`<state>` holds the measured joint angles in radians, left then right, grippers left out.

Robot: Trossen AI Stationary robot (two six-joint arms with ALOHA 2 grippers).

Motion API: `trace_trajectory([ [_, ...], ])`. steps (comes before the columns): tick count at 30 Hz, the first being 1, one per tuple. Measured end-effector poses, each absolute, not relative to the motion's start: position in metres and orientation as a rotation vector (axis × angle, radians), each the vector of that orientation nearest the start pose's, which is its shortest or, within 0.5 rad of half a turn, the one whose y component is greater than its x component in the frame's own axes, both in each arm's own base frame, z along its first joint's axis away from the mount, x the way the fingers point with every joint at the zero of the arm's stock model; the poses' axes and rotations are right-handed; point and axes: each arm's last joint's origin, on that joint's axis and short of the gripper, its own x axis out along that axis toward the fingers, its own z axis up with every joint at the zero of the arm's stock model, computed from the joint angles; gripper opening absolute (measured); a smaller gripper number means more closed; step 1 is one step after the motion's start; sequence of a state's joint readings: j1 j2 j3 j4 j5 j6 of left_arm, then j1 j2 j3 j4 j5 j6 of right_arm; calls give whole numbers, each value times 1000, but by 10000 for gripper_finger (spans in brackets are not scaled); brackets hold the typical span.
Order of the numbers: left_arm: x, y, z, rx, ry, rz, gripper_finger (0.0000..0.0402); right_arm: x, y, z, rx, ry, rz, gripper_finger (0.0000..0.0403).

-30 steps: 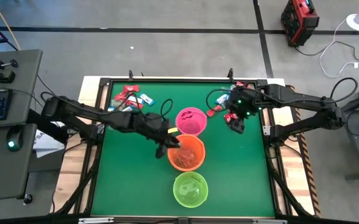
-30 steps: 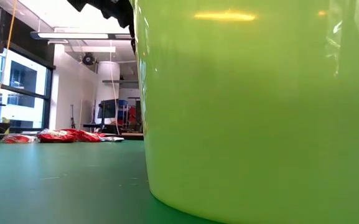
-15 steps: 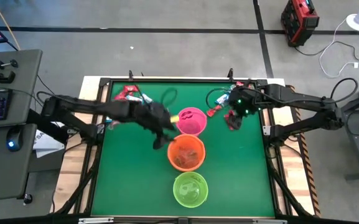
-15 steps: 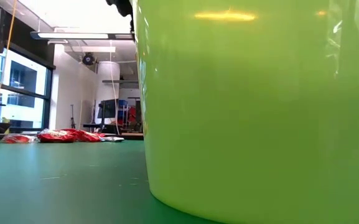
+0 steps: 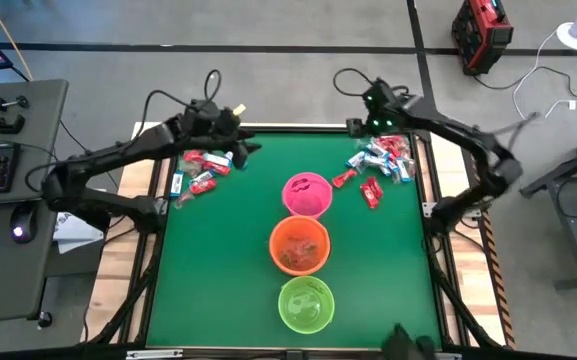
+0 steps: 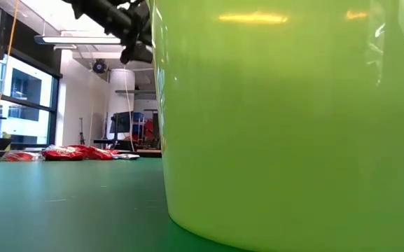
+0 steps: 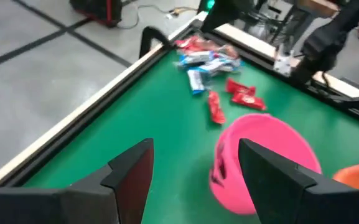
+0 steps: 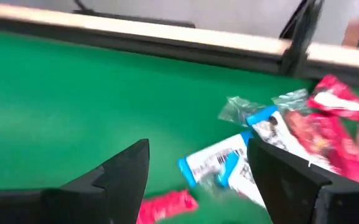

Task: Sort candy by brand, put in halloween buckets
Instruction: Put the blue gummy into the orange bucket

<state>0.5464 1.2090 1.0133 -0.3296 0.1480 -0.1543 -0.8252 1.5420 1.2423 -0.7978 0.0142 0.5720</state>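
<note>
a grey concrete floor with dark tape lines surrounds the green felt-topped table, which has a black frame and pale wooden edging. clock directions below are read on the overhead view, twelve being the table's far edge.

at about ten o'clock lies a loose scatter of small flat wrapped candies in red and blue-and-white, seen again in the level view as a low red heap far across the felt. just above that scatter hangs the left gripper, at the far-left edge of the table; its two dark fingers stand wide apart with nothing between them, and past them its wrist camera sees the pink pail.

down the middle runs a line of three small round plastic buckets: the pink bucket nearest twelve, the orange bucket at the centre with candy inside it, and the lime green bucket toward six, its wall filling most of the level view.

at about two o'clock lies a second pile of wrapped candies, blue-and-white and red, with two red packets lying between it and the pink bucket. the right gripper hovers over the far edge just beyond this pile; its fingers are spread wide and hold nothing, blue-and-white wrappers lying on the felt ahead.
</note>
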Motion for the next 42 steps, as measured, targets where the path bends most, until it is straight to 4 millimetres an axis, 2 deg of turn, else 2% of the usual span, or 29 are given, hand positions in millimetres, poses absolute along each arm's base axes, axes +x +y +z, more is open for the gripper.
trace_trajectory([
  [4, 221, 146, 302, -345, 496, 477, 225, 211, -258, 223, 1100, 839, -1149, 263],
  [9, 219, 155, 301, -310, 497, 493, 225, 208, -279, 184, 1246, 859, -1264, 263],
  [13, 218, 157, 302, -273, 497, 494, 225, 212, -287, 171, 1277, 817, -1288, 263],
  [19, 216, 159, 302, -256, 503, 496, 225, 218, -285, 159, 1268, 864, -1300, 254],
  [22, 216, 159, 302, -244, 506, 493, 225, 221, -283, 153, 1250, 894, -1309, 221],
  [25, 216, 159, 302, -234, 508, 490, 225, 223, -282, 152, 1223, 914, -1306, 158],
  [29, 215, 160, 302, -216, 512, 490, 225, 223, -280, 157, 1175, 926, -1286, 44],
  [31, 214, 162, 302, -223, 505, 507, 225, 223, -279, 163, 1143, 923, -1263, 13],
  [34, 206, 170, 311, -255, 424, 561, 225, 220, -276, 182, 1104, 880, -1238, 18],
  [37, 194, 176, 325, -249, 321, 615, 225, 215, -270, 212, 1033, 821, -1189, 5],
  [42, 183, 183, 334, -286, 241, 670, 225, 208, -246, 261, 1000, 715, -1018, 5],
])
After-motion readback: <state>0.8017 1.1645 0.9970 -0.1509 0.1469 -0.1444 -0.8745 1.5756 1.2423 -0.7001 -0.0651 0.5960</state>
